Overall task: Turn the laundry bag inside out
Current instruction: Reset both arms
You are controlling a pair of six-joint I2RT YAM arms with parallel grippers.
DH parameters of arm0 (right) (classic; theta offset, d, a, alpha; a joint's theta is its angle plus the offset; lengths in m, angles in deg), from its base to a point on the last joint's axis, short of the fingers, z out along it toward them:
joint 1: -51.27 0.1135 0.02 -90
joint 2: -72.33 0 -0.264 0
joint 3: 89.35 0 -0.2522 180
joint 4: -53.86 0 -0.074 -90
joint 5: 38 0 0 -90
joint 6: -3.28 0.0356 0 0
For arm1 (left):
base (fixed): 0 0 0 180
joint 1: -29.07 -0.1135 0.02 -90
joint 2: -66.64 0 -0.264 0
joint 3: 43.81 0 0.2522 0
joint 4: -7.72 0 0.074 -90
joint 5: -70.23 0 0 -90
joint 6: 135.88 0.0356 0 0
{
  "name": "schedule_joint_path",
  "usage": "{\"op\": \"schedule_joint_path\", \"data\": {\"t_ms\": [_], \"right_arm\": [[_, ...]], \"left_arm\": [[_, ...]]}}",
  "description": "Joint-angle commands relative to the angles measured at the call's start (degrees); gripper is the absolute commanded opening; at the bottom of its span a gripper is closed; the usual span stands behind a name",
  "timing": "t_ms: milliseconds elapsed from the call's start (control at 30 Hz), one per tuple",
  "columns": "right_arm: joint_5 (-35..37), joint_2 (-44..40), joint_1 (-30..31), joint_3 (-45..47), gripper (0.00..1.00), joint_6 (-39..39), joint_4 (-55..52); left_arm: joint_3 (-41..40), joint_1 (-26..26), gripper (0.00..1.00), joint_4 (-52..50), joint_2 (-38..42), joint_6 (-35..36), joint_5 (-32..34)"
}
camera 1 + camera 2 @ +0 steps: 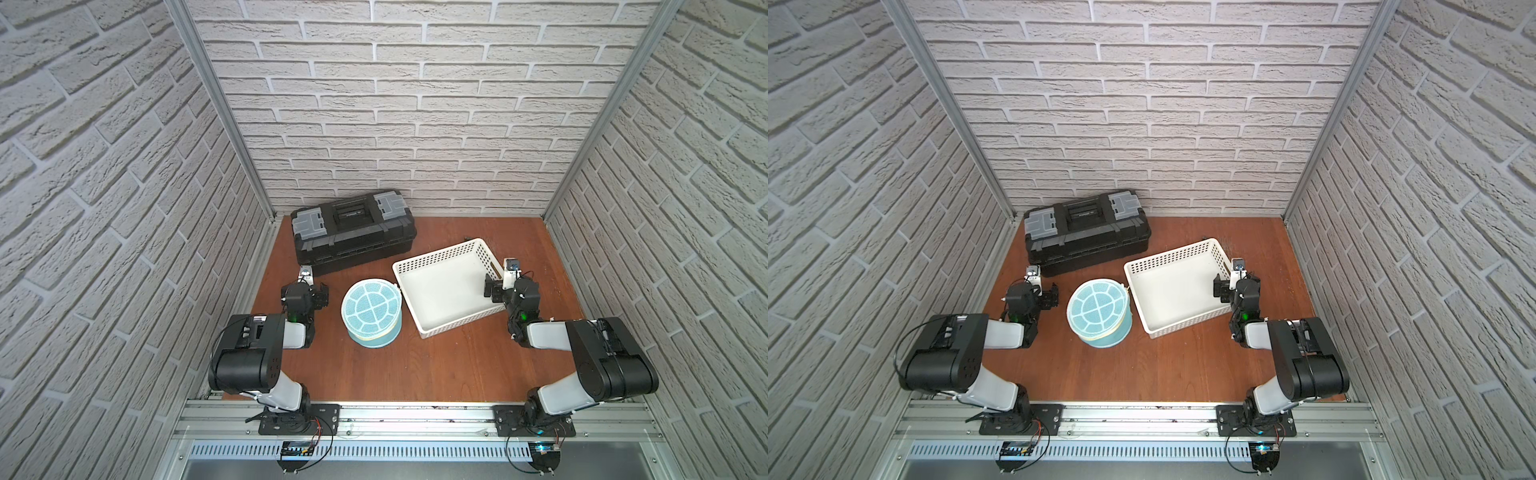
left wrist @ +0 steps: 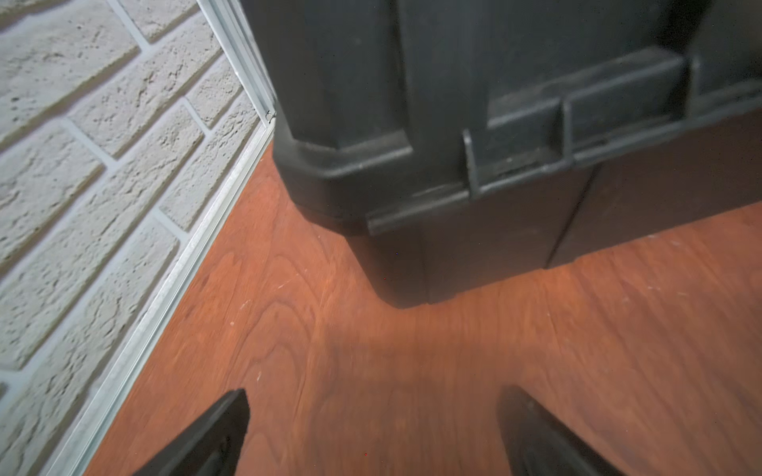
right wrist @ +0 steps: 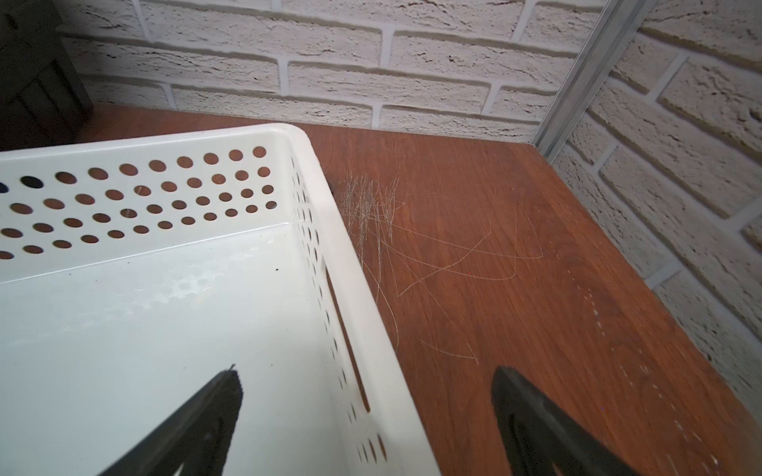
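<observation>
The laundry bag (image 1: 372,311) (image 1: 1099,309) is a light-blue mesh cylinder with yellow trim. It stands on the wooden table in both top views, its round white-and-blue spoked end facing up. My left gripper (image 1: 304,293) (image 2: 373,395) hangs open a little left of the bag, over bare wood, with nothing between its fingers. My right gripper (image 1: 511,289) (image 3: 368,373) is open at the right end of the white basket (image 1: 440,253). Its jaws straddle the basket's right wall without touching it. Neither wrist view shows the bag.
A black toolbox (image 1: 353,228) (image 2: 453,123) lies at the back left, close ahead of my left gripper. The perforated white basket (image 1: 1173,251) (image 3: 144,144) stands just right of the bag with nothing in it. Brick-pattern walls close in three sides. Scratches mark the wood right of the basket.
</observation>
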Motion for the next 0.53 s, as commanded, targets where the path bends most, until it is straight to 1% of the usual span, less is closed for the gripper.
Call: {"op": "schedule_joint_path", "data": {"t_ms": [0, 33, 233, 367, 500], "right_arm": [[-0.6, -0.2, -0.3, -0.6, 0.99, 0.1, -0.3], [-0.8, -0.6, -0.4, -0.8, 0.99, 0.2, -1.6], [-0.9, -0.3, -0.4, -0.8, 0.99, 0.2, -1.0], [-2.7, 0.4, -1.2, -2.4, 0.99, 0.5, -3.4], [-2.7, -0.3, -1.3, -1.1, 0.99, 0.4, -1.8]], "left_arm": [[2.1, -1.4, 0.98, 1.0, 0.0, -0.8, -3.3], [1.9, -1.5, 0.98, 2.0, -0.2, -0.8, -3.2], [1.9, -1.5, 0.98, 1.5, 0.0, -0.8, -3.3], [1.9, -1.5, 0.98, 1.6, 0.0, -0.8, -3.2], [1.9, -1.5, 0.98, 1.6, -0.1, -0.8, -3.2]]}}
